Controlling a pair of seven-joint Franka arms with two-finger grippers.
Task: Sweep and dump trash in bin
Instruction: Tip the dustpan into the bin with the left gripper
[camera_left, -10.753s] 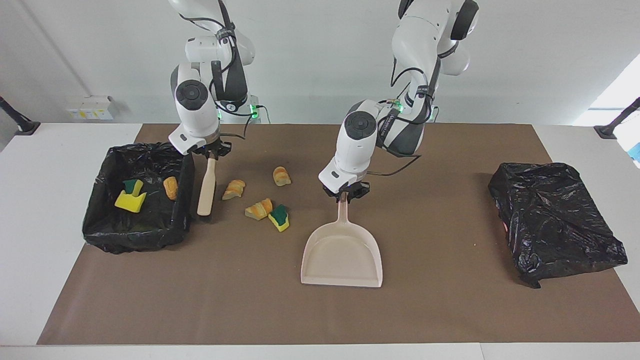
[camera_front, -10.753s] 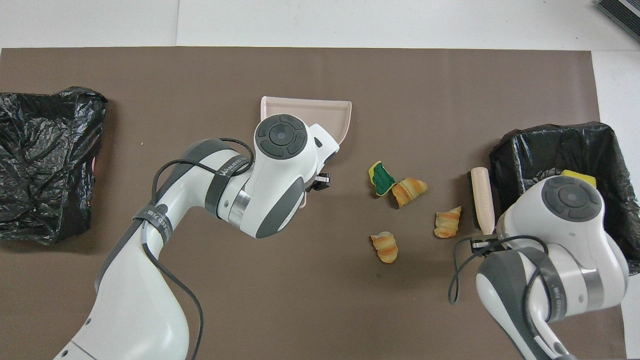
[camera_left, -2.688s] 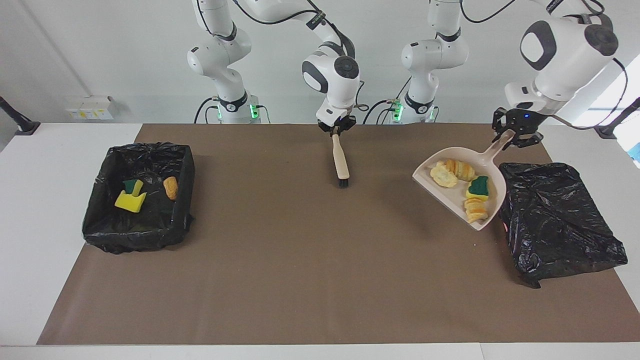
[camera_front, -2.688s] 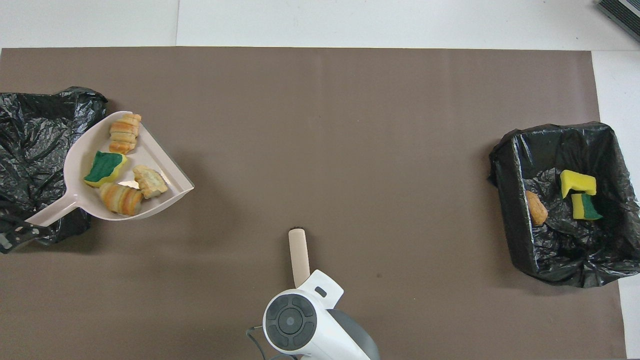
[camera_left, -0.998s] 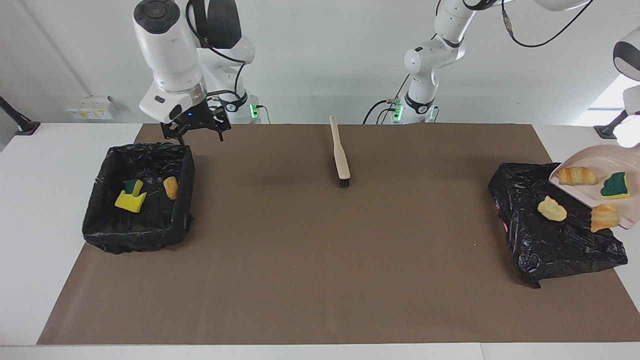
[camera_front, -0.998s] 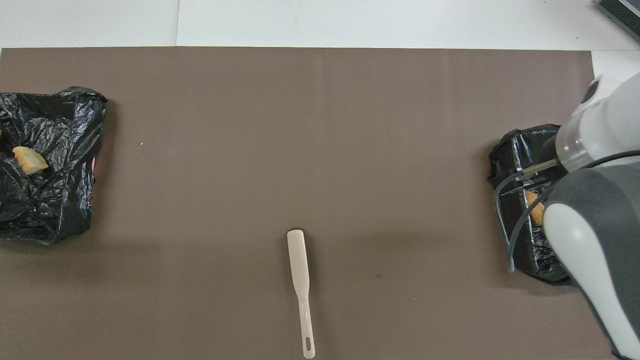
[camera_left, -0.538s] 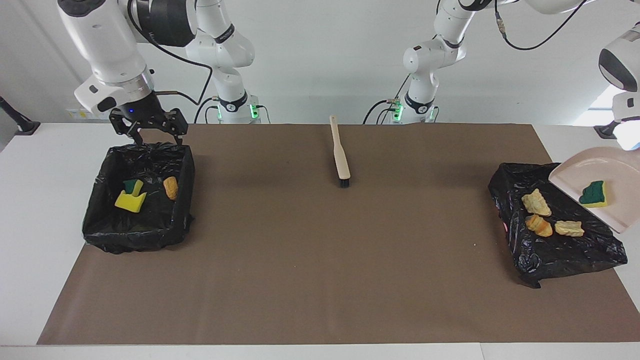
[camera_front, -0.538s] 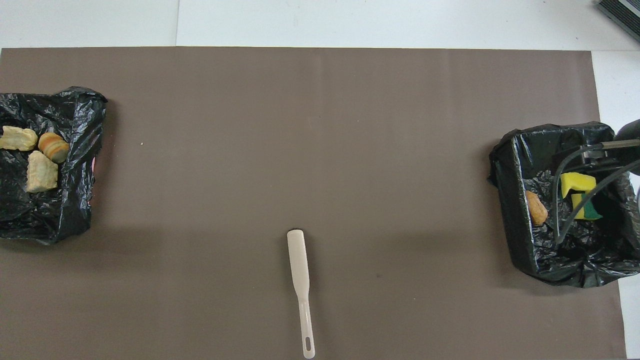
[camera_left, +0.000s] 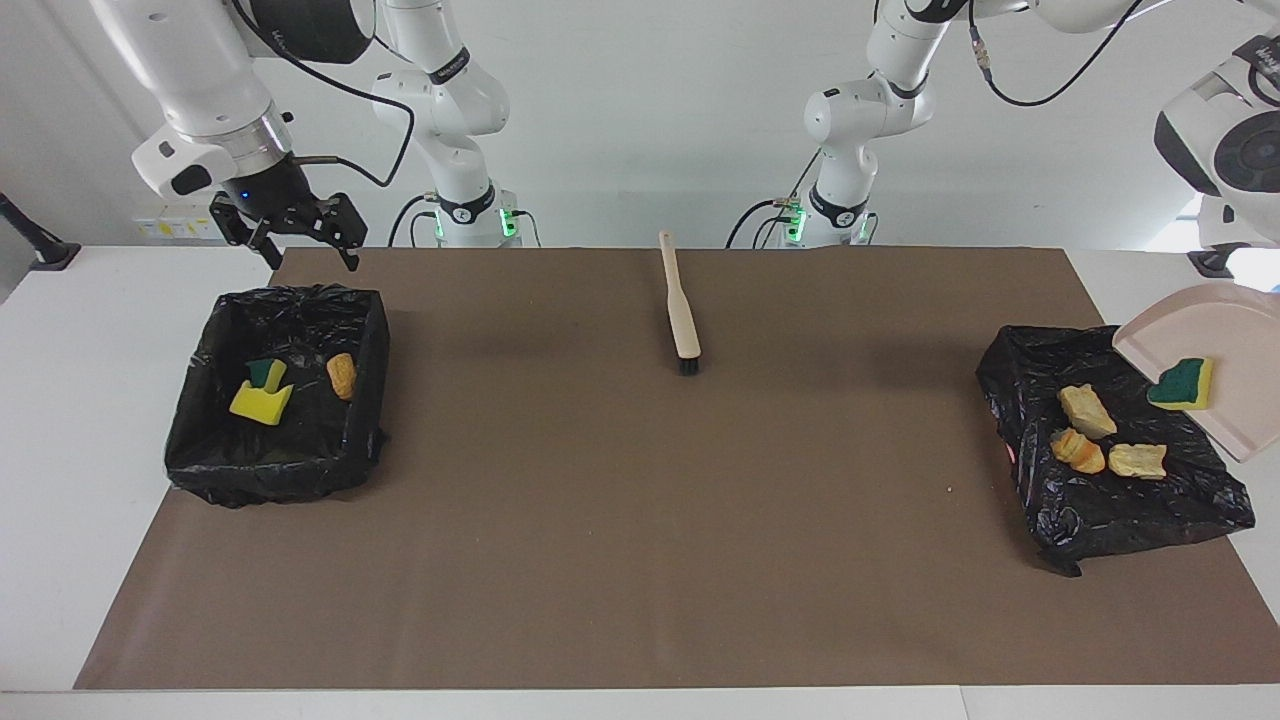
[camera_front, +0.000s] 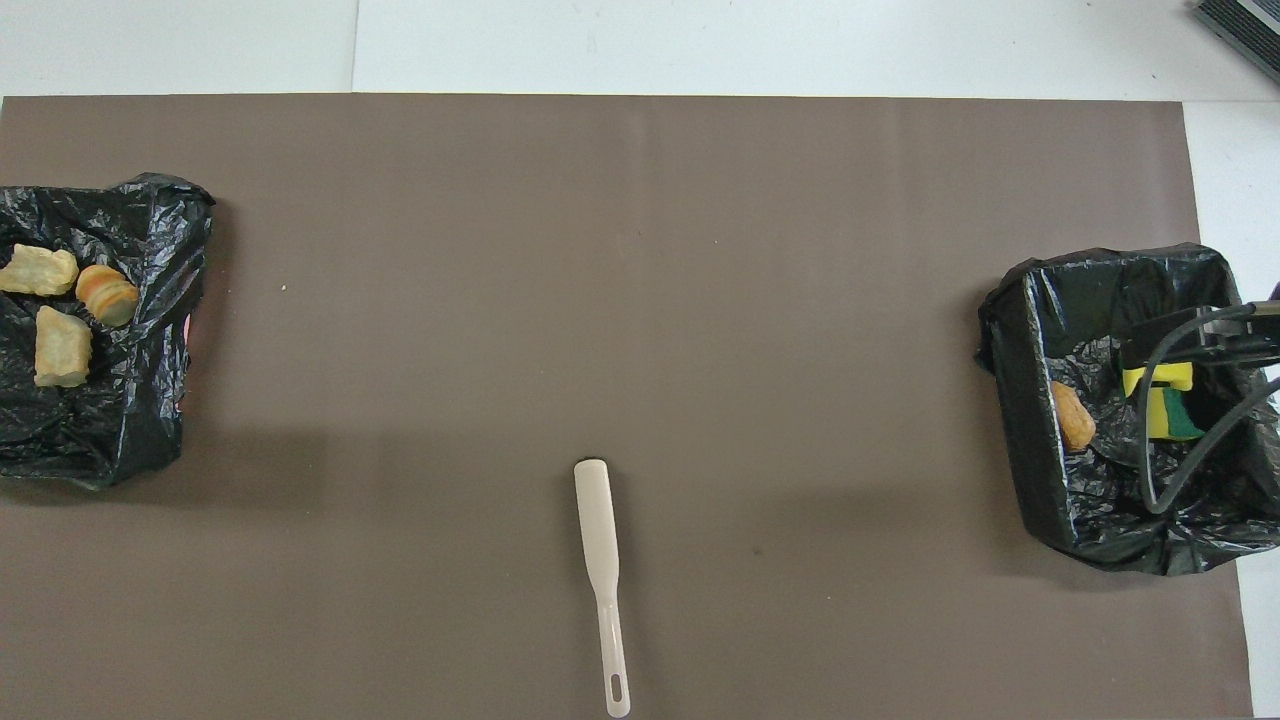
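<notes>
The beige dustpan (camera_left: 1225, 345) hangs tilted over the black-bagged bin (camera_left: 1120, 505) at the left arm's end of the table. Its handle and my left gripper run out of view past the picture's edge. One green-backed sponge scrap (camera_left: 1183, 383) still lies on the pan. Three bread-like chunks of trash (camera_left: 1087, 410) (camera_left: 1078, 452) (camera_left: 1138, 460) rest on the crumpled bag (camera_front: 150, 230), also seen from overhead as chunks (camera_front: 62, 345). My right gripper (camera_left: 290, 245) hangs open and empty over the table by the other bin's rim.
A beige brush (camera_left: 683, 310) (camera_front: 600, 560) lies on the brown mat close to the robots, midway between the arms. An open black-lined bin (camera_left: 200, 440) (camera_front: 1010, 400) at the right arm's end holds sponge pieces (camera_left: 262, 400) and a bread chunk (camera_left: 342, 375).
The bread chunks slid off the dustpan onto the black bag and settled; the sponge scrap stayed on the pan. The right gripper swung toward its end of the table and rose well up.
</notes>
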